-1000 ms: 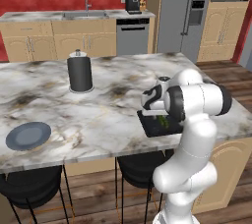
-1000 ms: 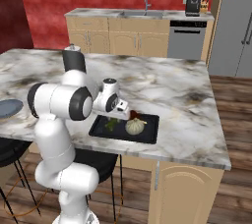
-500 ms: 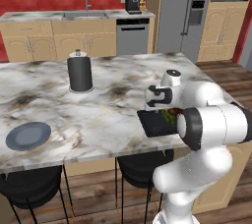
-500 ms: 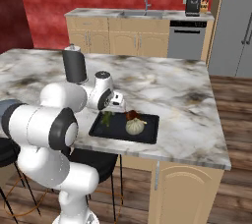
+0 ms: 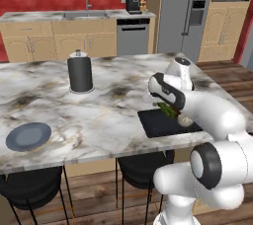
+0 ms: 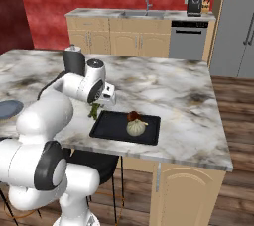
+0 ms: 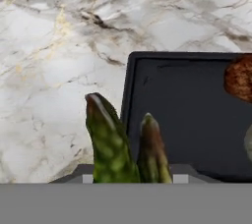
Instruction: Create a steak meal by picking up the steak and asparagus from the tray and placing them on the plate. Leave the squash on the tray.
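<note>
Two green asparagus stalks stick up from my gripper, pinched shut on them, hanging over the tray's left rim and the marble counter. Hand view catches just an edge of the steak; right base view shows steak touching squash on the tray. My arm bends low over the counter. Plate sits well apart, far left.

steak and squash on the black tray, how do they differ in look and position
The small reddish-brown steak is dark and lumpy; the pale cream-yellow squash is light, rounded and looks somewhat larger. In the right base view the steak sits toward the far side of the flat black rectangular tray, while the squash sits nearer its front edge. Both rest on the tray, close together, untouched by the gripper.
</note>
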